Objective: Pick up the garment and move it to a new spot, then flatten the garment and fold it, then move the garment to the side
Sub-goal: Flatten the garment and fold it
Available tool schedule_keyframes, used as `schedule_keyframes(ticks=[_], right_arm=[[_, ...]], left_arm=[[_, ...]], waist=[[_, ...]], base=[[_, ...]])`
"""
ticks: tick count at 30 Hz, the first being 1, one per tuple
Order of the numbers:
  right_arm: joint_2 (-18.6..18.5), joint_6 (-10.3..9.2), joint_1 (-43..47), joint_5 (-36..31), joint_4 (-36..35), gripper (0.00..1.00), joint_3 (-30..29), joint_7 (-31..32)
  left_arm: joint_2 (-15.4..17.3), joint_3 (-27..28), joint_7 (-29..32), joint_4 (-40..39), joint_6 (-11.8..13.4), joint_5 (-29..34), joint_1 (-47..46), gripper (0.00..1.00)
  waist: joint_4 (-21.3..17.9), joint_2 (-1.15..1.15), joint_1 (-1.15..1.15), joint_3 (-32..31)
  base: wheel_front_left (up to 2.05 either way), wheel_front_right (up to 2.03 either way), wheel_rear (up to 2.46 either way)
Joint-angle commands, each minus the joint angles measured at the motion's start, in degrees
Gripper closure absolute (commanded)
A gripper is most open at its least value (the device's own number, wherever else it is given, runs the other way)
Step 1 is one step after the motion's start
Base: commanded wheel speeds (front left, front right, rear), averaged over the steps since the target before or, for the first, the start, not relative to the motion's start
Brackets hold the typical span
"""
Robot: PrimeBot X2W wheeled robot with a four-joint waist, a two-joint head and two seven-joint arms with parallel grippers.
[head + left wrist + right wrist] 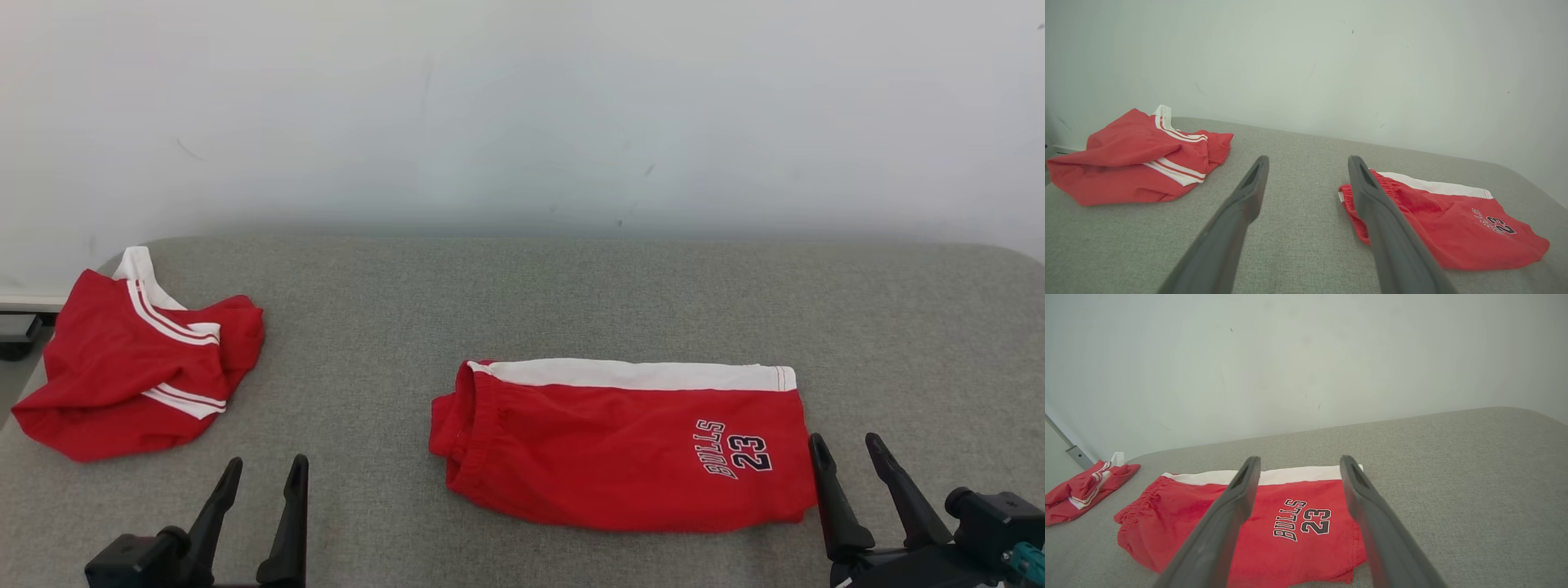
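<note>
Red shorts (620, 445) with a white side stripe and "BULLS 23" print lie folded flat near the middle of the grey padded table (571, 286); they also show in the left wrist view (1445, 220) and the right wrist view (1274, 522). My left gripper (263, 472) hovers open at the lower left, nothing between its fingers, well left of the shorts. Just off the shorts' right edge, my right gripper (847, 447) stands open and empty. Along the wrist views the left gripper (1308, 162) and right gripper (1298, 463) show spread fingers.
A crumpled red jersey (135, 359) with white and red trim lies at the table's far left edge, also in the left wrist view (1139, 157). A pale wall (522, 114) rises directly behind the table. Bare grey surface lies between the two garments.
</note>
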Motion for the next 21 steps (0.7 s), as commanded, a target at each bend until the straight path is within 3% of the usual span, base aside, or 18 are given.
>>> schedule_keyframes(ticks=[1,12,15,16,21], right_arm=[[-0.12,-0.10,-0.53,0.37,0.09,0.00,-0.03,-0.04],[-0.12,-0.10,-1.03,-0.32,0.26,0.00,-0.41,1.26],[-0.14,-0.10,-2.76,-1.45,1.63,0.00,-1.35,9.24],[-0.14,-0.10,-2.76,-1.45,1.63,0.00,-1.35,9.24],[-0.13,-0.10,-6.79,-3.77,1.59,0.00,-2.75,23.93]], left_arm=[[0.42,0.09,-0.02,-0.30,0.22,0.22,0.59,0.00],[0.31,-0.09,0.21,-0.60,0.65,-0.22,0.44,0.00],[0.34,-0.22,0.20,-0.67,0.72,-0.28,0.57,0.00],[0.34,-0.22,0.20,-0.67,0.72,-0.28,0.57,0.00],[0.05,-0.70,0.38,-0.58,0.34,-0.63,0.37,0.00]], waist=[[0.04,0.00,0.00,-0.01],[0.42,0.00,0.00,0.26],[0.31,0.00,0.00,0.47],[0.31,0.00,0.00,0.47],[0.27,0.00,0.00,0.93]], base=[[0.00,0.00,0.00],[0.00,0.00,0.00],[0.00,0.00,0.00],[0.00,0.00,0.00],[0.00,0.00,0.00]])
